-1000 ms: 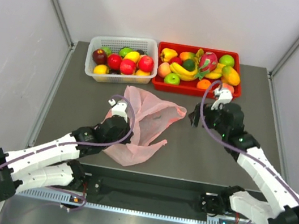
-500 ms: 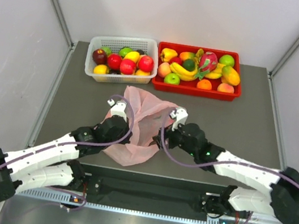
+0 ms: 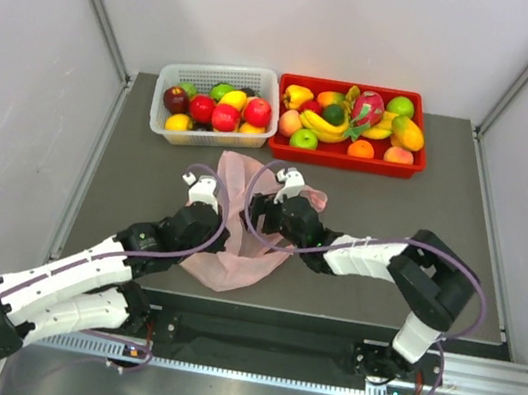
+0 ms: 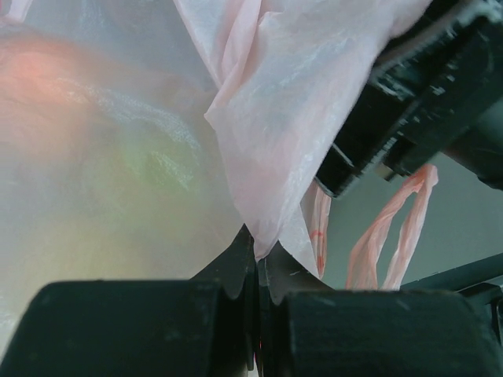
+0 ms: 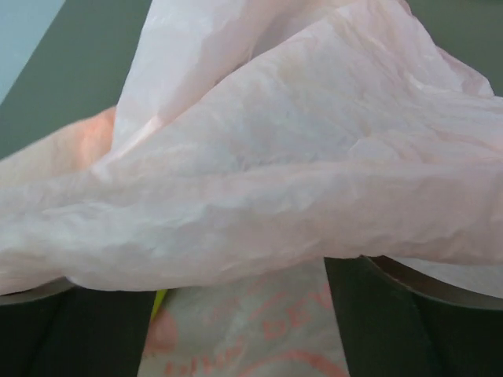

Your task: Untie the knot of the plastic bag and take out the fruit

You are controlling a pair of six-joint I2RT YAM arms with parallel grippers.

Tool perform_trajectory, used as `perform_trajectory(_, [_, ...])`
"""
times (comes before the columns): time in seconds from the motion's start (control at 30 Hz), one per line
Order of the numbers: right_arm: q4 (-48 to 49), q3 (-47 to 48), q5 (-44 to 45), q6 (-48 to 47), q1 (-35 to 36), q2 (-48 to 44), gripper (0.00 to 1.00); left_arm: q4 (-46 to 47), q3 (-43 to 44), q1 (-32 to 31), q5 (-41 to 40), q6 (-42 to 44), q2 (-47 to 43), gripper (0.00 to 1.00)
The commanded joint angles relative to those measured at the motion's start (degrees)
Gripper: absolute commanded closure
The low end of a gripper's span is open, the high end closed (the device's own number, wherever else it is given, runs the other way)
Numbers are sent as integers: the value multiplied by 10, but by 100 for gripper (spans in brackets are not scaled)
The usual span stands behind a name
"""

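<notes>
The pink plastic bag (image 3: 228,269) lies crumpled mid-table between both arms. My left gripper (image 3: 219,239) is shut on a fold of the bag (image 4: 263,157), pinched at its tips (image 4: 262,255). My right gripper (image 3: 267,230) is at the bag's right side. Its jaws stand wide apart, and bag plastic (image 5: 299,181) drapes over and between them. The right gripper (image 5: 244,322) is open. Blurred orange and green fruit (image 4: 86,118) shows through the plastic, and a yellow-green sliver (image 5: 159,302) shows under it. A loose handle loop (image 4: 393,228) hangs free. No knot is in view.
A white basket (image 3: 175,75) of fruit stands at the back left. A red tray (image 3: 414,160) of fruit stands at the back right. Grey walls close in both sides. The right gripper's black body (image 4: 416,110) fills the left wrist view's upper right.
My right arm has swung left from the red tray to the bag, and its open jaws are now in the plastic. My left gripper has kept its hold and shifted slightly.
</notes>
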Motion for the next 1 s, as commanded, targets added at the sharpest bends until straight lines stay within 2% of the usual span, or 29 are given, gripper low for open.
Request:
perform_trajectory(0.0, [74,37,43,56,12,40,17,-5,26,-2,0,6,10,100])
perform_trajectory(0.13, [108,58,77,96,12,96,7,3,25,-2,15,13,20,100])
perform_trajectory(0.2, [106,78,105,111,12,113,7,5,24,-3,21,15,19,100])
perform_trajectory(0.47, [120,131,182,170,12,181,11,25,10,-4,57,23,22,100])
perform_trajectory(0.63, [120,168,185,193,5,215,14,44,2,-5,90,30,28,100])
perform_trajectory(0.8, [127,174,156,216,-16,248,38,46,-1,-7,101,39,24,100])
perform_trajectory(0.93, [157,143,132,209,-27,238,56,44,-5,-7,97,40,15,100])
perform_trajectory(0.97, [176,133,121,208,-32,227,64,43,-5,-7,94,40,14,100])
